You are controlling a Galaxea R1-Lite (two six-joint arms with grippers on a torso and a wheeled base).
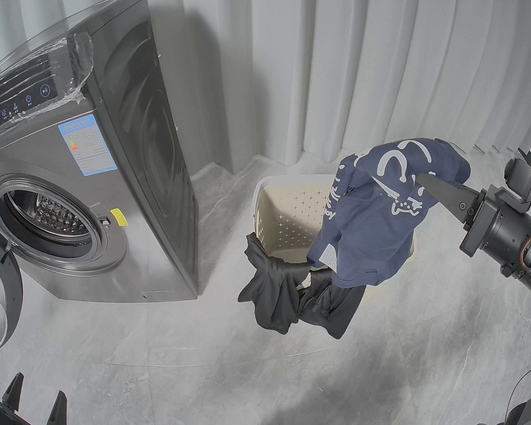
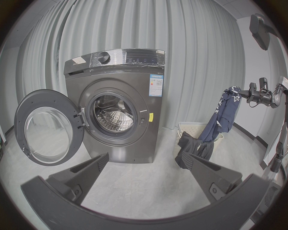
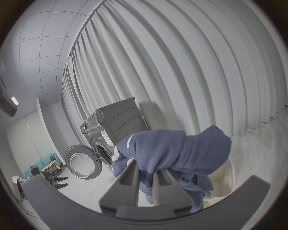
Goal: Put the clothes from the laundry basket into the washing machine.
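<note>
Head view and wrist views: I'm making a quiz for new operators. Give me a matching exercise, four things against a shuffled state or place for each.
Things:
1. navy shirt
2. black garment
3. washer door
4. left gripper

States:
A. swung open
B. draped over the rim of the laundry basket
C. fingers spread, holding nothing
D. held up by the right gripper

Pairs: 1-D, 2-B, 3-A, 4-C

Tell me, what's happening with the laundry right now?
Right fingers shut on navy printed cloth shirt, hanging over white perforated plastic laundry basket. Left fingers open, empty. Black cloth garment draped over basket rim. Grey metal washing machine door open.
</note>
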